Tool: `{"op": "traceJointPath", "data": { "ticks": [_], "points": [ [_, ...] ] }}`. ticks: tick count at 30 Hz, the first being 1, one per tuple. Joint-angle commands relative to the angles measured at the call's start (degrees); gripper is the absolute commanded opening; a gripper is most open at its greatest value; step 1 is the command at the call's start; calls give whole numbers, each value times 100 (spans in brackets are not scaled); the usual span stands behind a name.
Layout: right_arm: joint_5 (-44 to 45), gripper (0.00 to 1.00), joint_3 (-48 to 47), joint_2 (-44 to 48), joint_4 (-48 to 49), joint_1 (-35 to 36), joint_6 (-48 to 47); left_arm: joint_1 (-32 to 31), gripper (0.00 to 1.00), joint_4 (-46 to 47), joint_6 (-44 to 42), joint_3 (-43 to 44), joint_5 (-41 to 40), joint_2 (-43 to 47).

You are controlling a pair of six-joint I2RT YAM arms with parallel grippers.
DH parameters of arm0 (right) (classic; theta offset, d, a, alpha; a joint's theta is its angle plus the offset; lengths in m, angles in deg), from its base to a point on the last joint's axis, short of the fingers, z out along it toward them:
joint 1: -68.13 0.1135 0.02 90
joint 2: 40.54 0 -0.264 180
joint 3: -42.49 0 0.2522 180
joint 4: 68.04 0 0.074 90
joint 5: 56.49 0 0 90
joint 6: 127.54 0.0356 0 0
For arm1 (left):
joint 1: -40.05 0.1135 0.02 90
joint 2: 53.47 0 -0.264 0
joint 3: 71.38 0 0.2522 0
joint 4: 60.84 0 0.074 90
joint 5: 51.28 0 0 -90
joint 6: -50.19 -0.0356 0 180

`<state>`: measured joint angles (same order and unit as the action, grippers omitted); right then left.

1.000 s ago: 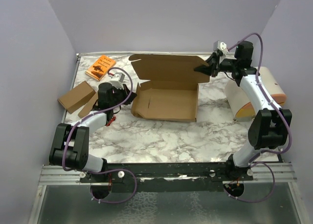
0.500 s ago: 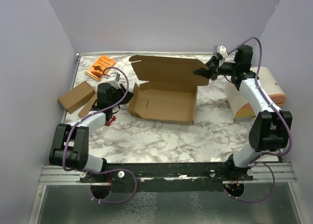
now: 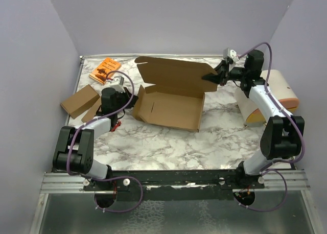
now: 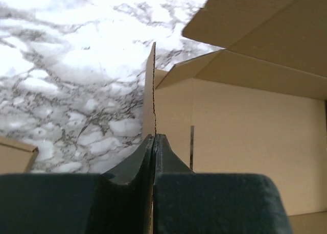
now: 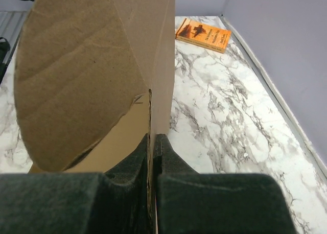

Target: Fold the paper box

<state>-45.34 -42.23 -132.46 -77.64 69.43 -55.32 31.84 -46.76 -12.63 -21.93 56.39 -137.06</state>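
The brown paper box (image 3: pixel 171 103) sits half-formed between the 2 grippers, with a shallow tray open upward and the lid raised behind it. The left gripper (image 4: pixel 154 138) is clamped on the tray's thin left wall. The right gripper (image 5: pixel 152 137) pinches the lid's rounded right flap. Outside the left jaws lie an orange book (image 3: pixel 104 70) and a small carton (image 3: pixel 80 100). The box's long axis runs from jaws to jaws.

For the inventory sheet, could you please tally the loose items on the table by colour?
Brown: 3 (paper box, small box, flat piece beside it)
Orange: 1 (book)
Beige and pink: 1 (padded block)
Red: 1 (small item)
Total: 6
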Motion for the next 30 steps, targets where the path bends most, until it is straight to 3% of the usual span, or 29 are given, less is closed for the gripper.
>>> {"op": "traceJointPath", "data": {
  "ticks": [1,7,11,12,14,15,20,23,26,30],
  "points": [
    [247,1,185,181,610,11,436,39,0,1691,-97,-232,913,183],
    [597,1,410,184,1095,11,735,39,0,2424,-176,-497,1609,398],
    [735,1,488,208,1279,11,858,46,0,1986,-271,-605,999,569],
    [731,1,516,224,1329,8,903,59,2,1639,-242,-572,610,612],
    [695,1,568,232,1437,11,984,128,27,1128,-149,-516,114,690],
    [657,1,592,239,1490,11,1021,178,32,1074,-91,-518,70,732],
    [454,1,732,205,1780,11,1174,276,37,1127,9,-355,864,793],
    [415,1,802,177,1958,11,1284,276,35,1300,144,-197,1184,517],
    [405,1,812,176,1960,11,1287,282,12,1543,390,-31,938,37],
    [398,1,832,185,1964,11,1287,281,3,1654,458,475,499,-805]
  ]
}}
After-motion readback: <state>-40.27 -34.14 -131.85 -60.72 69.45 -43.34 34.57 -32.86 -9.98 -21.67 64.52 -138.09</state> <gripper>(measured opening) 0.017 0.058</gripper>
